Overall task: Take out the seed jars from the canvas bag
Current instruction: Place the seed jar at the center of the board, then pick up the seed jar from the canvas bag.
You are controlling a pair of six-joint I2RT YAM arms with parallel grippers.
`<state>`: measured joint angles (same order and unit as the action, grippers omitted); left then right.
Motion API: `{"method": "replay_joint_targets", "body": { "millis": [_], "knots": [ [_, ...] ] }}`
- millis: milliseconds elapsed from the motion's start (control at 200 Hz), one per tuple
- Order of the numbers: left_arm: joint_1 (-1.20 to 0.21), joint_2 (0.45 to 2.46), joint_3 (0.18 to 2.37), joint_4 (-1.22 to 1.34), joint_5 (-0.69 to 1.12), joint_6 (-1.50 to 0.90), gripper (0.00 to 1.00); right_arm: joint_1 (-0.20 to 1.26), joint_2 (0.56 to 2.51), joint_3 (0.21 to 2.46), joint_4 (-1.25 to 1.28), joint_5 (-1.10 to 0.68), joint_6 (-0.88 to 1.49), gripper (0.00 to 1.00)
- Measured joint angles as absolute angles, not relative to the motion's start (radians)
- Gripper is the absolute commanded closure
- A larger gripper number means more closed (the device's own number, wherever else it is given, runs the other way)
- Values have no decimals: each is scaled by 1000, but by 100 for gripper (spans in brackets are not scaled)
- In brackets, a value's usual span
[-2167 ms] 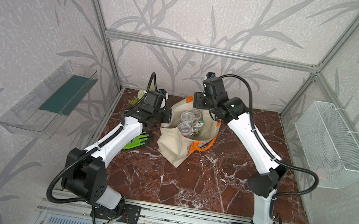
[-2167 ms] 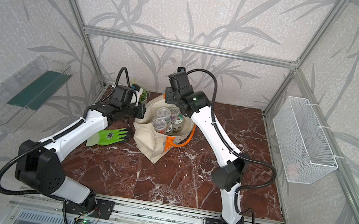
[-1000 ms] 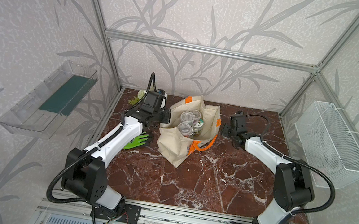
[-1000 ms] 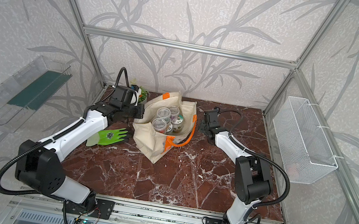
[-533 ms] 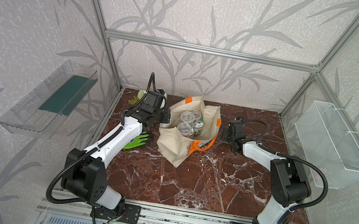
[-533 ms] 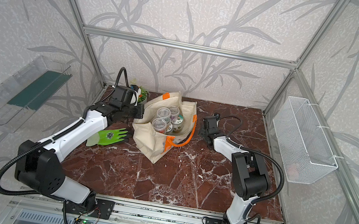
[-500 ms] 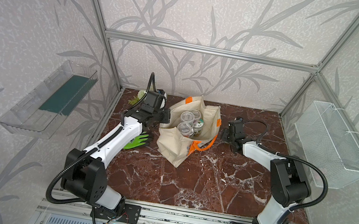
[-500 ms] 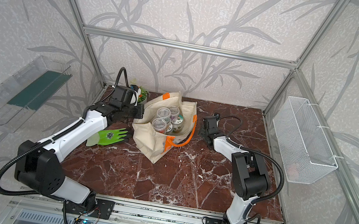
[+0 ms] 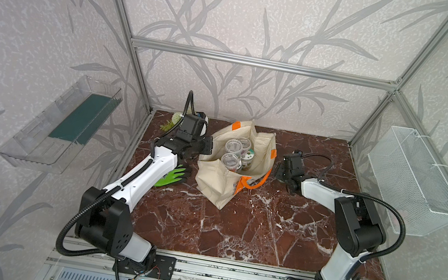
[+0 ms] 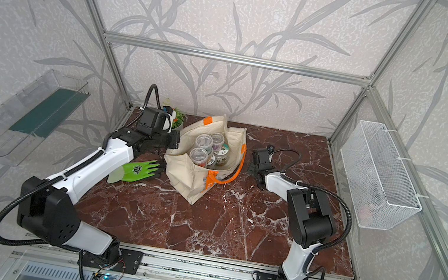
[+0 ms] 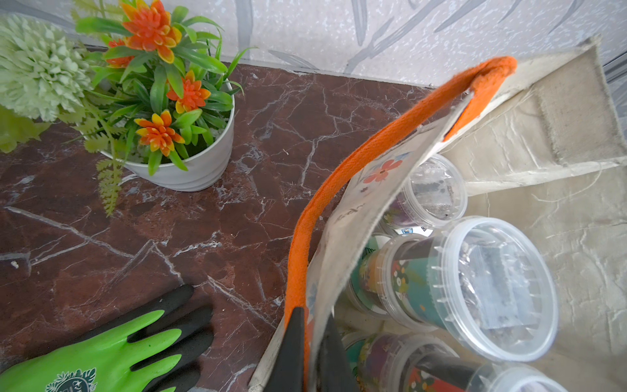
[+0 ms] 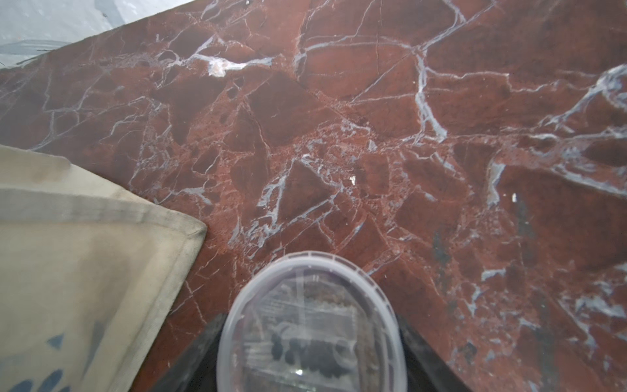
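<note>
Left wrist view: left end effector (image 11: 310,342) clamps the bag (image 11: 543,118) rim. Right wrist view: right end effector (image 12: 310,356) grips a jar (image 12: 305,298) beside the bag corner.

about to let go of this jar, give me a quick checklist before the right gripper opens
1. left gripper shut on the canvas bag rim, mouth held open: ok
2. right gripper shut on the clear-lidded jar: ok
3. jar outside the bag, beside its corner: ok
4. table around the jar bare in the right wrist view: ok
5. jar base down on the table: cannot tell, base hidden
6. bag emptied: not ok, several seed jars inside
</note>
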<state>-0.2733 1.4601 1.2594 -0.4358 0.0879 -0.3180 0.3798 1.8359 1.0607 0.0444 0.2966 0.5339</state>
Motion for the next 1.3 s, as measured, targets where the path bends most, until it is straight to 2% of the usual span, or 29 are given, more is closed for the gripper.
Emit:
{"method": "replay_joint_targets", "body": {
  "millis": [180,340,605,755,1060,1300],
  "knots": [
    [-274,1460,1259,-439,79,-322,100,375,1830,1059,36,294,540,11],
    [-274,1456,1259,-442,77,-326,100,335,1723,1029,-28,269,553,3],
    [-274,1448,1259,-443,78,-333,100,301,1393,1048,-245,268,524,1],
    [-274,1448,1258,-442,80,-333,100,398,1306,1181,-439,327,461,1],
    [-274,1447,1254,-440,78,-333,100,763,1368,1553,-703,408,398,1],
    [-274,1447,1254,-440,76,-333,100,845,1588,1686,-737,353,382,0]
  ]
}}
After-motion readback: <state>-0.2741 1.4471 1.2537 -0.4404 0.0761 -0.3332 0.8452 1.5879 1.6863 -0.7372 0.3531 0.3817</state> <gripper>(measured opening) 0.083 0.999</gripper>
